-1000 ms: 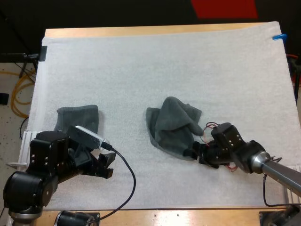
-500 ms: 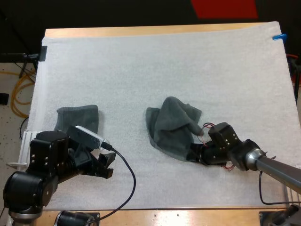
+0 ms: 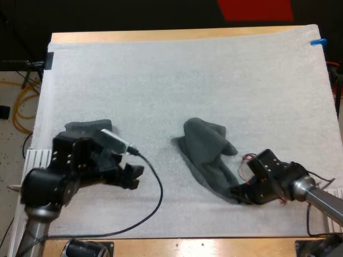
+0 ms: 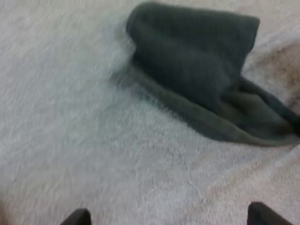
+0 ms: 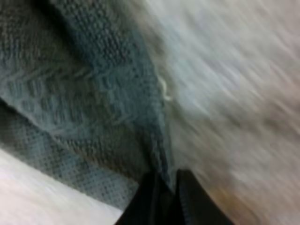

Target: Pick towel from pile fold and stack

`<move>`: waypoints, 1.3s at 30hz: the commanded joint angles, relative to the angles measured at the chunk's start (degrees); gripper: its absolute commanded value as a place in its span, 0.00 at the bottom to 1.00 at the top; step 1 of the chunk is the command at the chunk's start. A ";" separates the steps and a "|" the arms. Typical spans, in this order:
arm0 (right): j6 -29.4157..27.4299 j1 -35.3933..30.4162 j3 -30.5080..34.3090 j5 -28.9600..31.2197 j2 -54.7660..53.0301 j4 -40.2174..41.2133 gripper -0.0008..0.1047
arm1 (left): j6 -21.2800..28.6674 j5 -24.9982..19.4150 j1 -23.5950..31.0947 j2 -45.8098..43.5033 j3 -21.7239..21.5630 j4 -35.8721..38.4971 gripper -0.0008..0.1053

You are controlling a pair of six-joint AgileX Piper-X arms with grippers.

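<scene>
Right pincer (image 3: 237,191) tight on corner of crumpled towel (image 3: 206,152), left pincer (image 3: 134,176) wide, folded towel (image 3: 80,127) half hidden behind left arm (image 3: 56,179)

I see the crumpled towel (image 3: 206,155), dark grey-green, lying bunched at centre frame in the high view and drawn out toward lower right, its lower corner pinched in my right gripper (image 3: 239,194). A second towel (image 3: 80,127), same colour, lies at mid left, mostly hidden.

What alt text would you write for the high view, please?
The right gripper pinches the near corner of a crumpled grey-green towel on the white mat. The left gripper hangs open nearby, with a second towel partly behind that arm.
</scene>
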 commanded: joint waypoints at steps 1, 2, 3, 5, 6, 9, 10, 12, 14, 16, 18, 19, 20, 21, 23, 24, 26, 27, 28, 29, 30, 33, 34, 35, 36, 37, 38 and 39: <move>-1.73 0.02 0.15 1.31 -2.26 4.07 0.01 | 0.38 0.41 -1.90 1.74 -0.31 -3.48 0.61; -1.92 0.02 0.15 1.45 -3.49 4.82 0.01 | 0.38 0.41 -2.79 2.80 -0.31 -5.04 0.61; -1.97 0.02 0.15 1.65 -4.88 5.61 0.01 | 0.38 0.41 -4.23 4.69 -0.31 -7.21 0.61; -1.96 0.02 0.15 2.48 -6.61 6.23 0.01 | 0.26 0.41 -6.35 7.85 -0.31 -9.91 0.61; -1.91 0.02 0.15 2.82 -7.72 6.41 0.01 | 0.25 0.41 -7.58 10.02 -0.31 -11.57 0.61; -1.36 0.02 0.15 3.61 -9.29 6.48 0.01 | 0.07 0.07 -9.65 16.09 -0.31 -14.99 0.61; -1.10 0.02 0.15 3.91 -9.58 6.65 0.01 | -0.33 -0.30 -10.03 18.00 -0.31 -15.86 0.61; -0.84 0.02 0.15 4.15 -9.75 7.14 0.01 | -1.92 -1.57 -10.08 22.37 -0.31 -17.36 0.61; -0.85 0.02 0.15 4.19 -9.74 7.75 0.01 | -2.68 -2.65 -10.09 26.28 -0.31 -18.40 0.61; -0.85 0.02 0.15 4.19 -9.74 8.13 0.01 | -2.69 -3.67 -10.09 30.42 -0.31 -19.49 0.61; -0.85 0.02 0.15 4.19 -9.74 8.11 0.01 | -2.69 -3.71 -10.09 34.14 -0.31 -20.66 0.61; -0.85 0.02 0.15 4.19 -9.74 8.11 0.01 | -2.69 -3.66 -10.09 35.61 -0.31 -21.27 0.61; -0.85 0.02 0.15 4.19 -9.74 8.11 0.01 | -2.84 -3.59 -10.09 36.79 -0.31 -21.89 0.61; -0.85 0.02 0.15 4.19 -9.74 8.11 0.01 | -3.42 -3.58 -10.09 38.53 -0.31 -22.98 0.61; -0.85 0.02 0.15 4.19 -9.74 8.11 0.01 | -4.43 -3.46 -10.09 40.79 -0.31 -24.85 0.61; -0.80 0.02 0.15 4.19 -9.74 8.11 0.01 | -5.01 -3.41 -10.09 41.95 -0.31 -25.90 0.61; -0.61 0.02 0.15 4.19 -9.74 8.11 0.01 | -5.25 -2.50 -10.09 43.30 -0.31 -27.35 0.61; -0.61 0.02 0.15 4.19 -9.74 8.11 0.01 | -5.24 -0.53 -10.09 44.03 -0.31 -28.15 0.61; -0.61 0.02 0.15 4.19 -9.74 8.11 0.01 | -5.31 1.90 -10.09 44.42 -0.31 -28.77 0.61; -0.61 0.02 0.15 4.19 -9.74 8.11 0.01 | -5.68 4.37 -10.09 44.60 -0.31 -29.24 0.61; -0.61 0.02 0.15 4.19 -9.74 8.11 0.01 | -6.82 6.72 -10.09 44.74 -0.31 -30.02 0.61; -0.61 0.02 0.15 4.19 -9.74 8.11 0.01 | -10.68 7.37 -10.09 44.73 -0.31 -32.00 0.61; -0.61 0.02 0.15 4.19 -9.74 8.11 0.01 | -11.44 7.37 -10.09 44.73 -0.31 -32.32 0.61; -0.61 0.02 0.15 4.19 -9.74 8.11 0.01 | -11.66 7.37 -10.09 44.73 -0.31 -32.44 0.61; -0.61 0.02 0.15 4.19 -9.74 8.11 0.01 | -11.73 7.37 -10.09 44.73 -0.31 -32.45 0.61; -0.61 0.02 0.15 4.19 -9.74 8.11 0.01 | -11.74 7.37 -10.09 44.73 -0.31 -32.37 0.61; -0.61 0.02 0.15 4.19 -9.74 8.11 0.01 | -11.73 7.37 -10.09 44.73 -0.31 -32.13 0.60; -0.61 0.02 0.15 4.19 -9.74 8.11 0.01 | -11.73 7.37 -10.09 44.73 -0.31 -31.80 0.59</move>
